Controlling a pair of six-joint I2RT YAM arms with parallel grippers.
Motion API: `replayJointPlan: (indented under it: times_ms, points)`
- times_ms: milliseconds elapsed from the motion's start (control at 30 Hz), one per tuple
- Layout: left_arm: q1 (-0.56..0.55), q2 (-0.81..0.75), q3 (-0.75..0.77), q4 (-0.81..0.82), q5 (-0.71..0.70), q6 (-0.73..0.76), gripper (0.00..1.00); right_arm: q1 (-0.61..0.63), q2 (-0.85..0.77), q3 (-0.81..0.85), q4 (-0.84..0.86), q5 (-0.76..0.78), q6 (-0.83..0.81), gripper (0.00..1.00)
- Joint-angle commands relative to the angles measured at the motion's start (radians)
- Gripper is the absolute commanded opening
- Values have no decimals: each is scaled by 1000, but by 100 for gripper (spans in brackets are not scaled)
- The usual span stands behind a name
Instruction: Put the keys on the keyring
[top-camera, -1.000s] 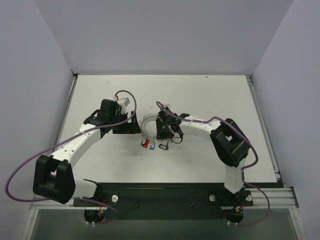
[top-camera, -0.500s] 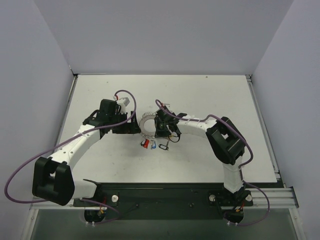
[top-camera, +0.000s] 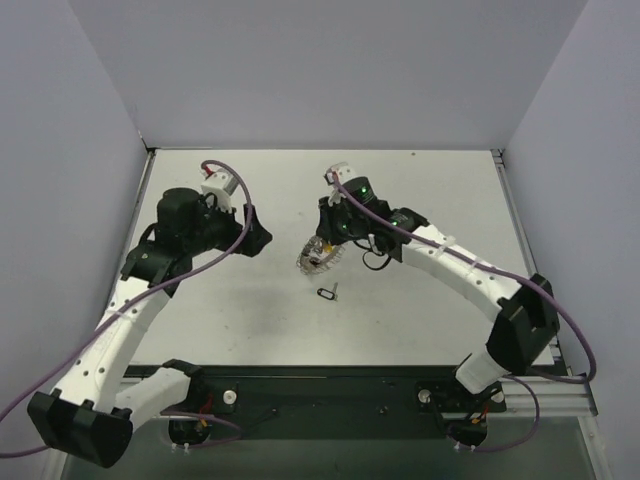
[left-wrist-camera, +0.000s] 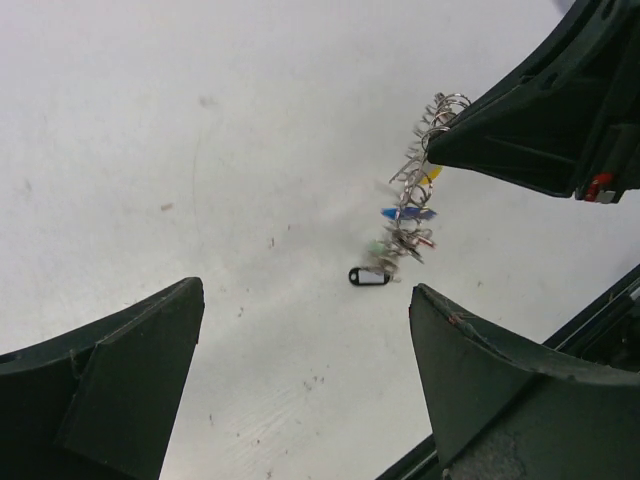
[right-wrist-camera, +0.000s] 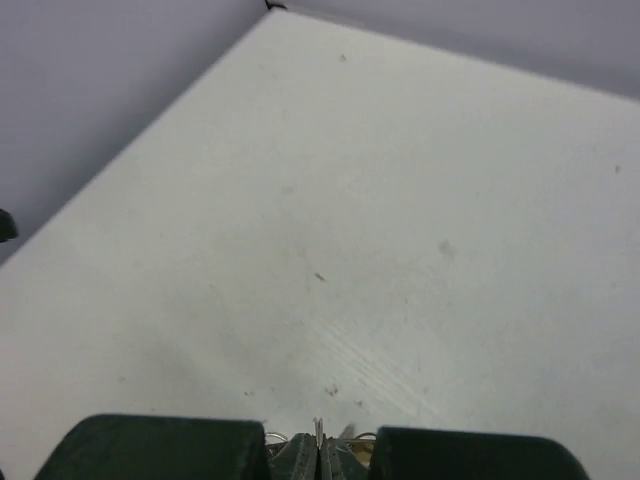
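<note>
The right jaws are pinched shut on the upper rim of the keyring, which hangs from them near the middle of the worktop. Seen from the left wrist the ring is edge-on, its long axis running from 1 o'clock down to 7 o'clock. The keys sit along it: yellow head highest, then blue, with green and red at the low end. A black tag lies flat at 7 o'clock of that end. The left jaws stand wide and hold nothing, at 9 o'clock of the ring in the top view.

No writing can be read: the coloured heads of the keys on the keyring and the black key tag's pale window are too small to tell.
</note>
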Motion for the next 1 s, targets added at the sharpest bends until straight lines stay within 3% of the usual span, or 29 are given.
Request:
replayJointPlan:
  times_ms: [0,200,333,500,667,800,967]
  points:
    - [-2,-124,118,50,34,42,93,-4,-128,173,-42,-128,-168,0]
    - [-2,-218,169,179,266,3,91,-6,-205,242,-102,-413,-236,0]
    - [-2,-200,216,268,514,-63,88,-7,-254,250,-119,-587,-259,0]
    - [-2,-151,223,377,688,-145,79,-14,-299,262,-122,-783,-236,0]
    - [-2,-106,189,512,815,-267,75,-12,-328,259,-98,-871,-196,0]
    - [-3,-85,144,716,892,-411,74,-12,-351,241,-49,-910,-159,0]
    - [-8,-74,118,753,892,-442,70,-12,-375,196,39,-897,-106,0]
